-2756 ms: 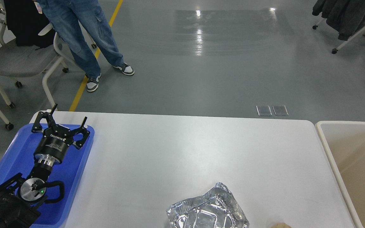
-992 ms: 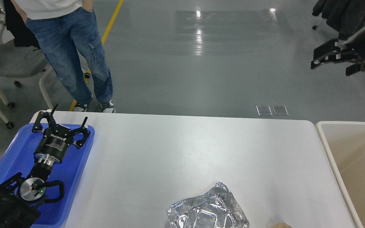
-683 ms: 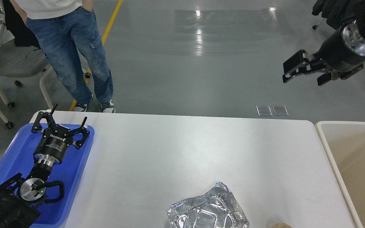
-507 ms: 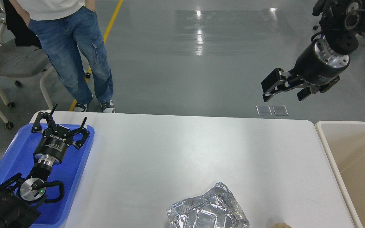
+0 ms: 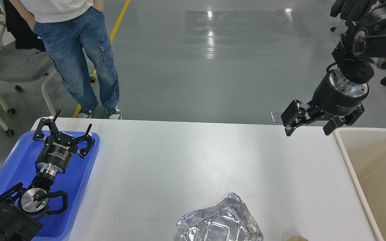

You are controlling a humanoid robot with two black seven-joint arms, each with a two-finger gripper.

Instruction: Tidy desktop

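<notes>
With the crumpled silver foil tray [image 5: 219, 222] lying at the near edge of the large white table [image 5: 193, 160], the right gripper [image 5: 308, 125], jaws spread and empty, should descend squarely over one foil wall, while the left gripper [image 5: 64, 129], jaws likewise spread, hangs over the blue plastic tray [image 5: 18, 157].

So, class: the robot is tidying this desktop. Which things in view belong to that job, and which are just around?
Job:
desktop
crumpled foil tray
blue tray
beige bin
left gripper
right gripper

Just around:
person in jeans
grey chair
</notes>
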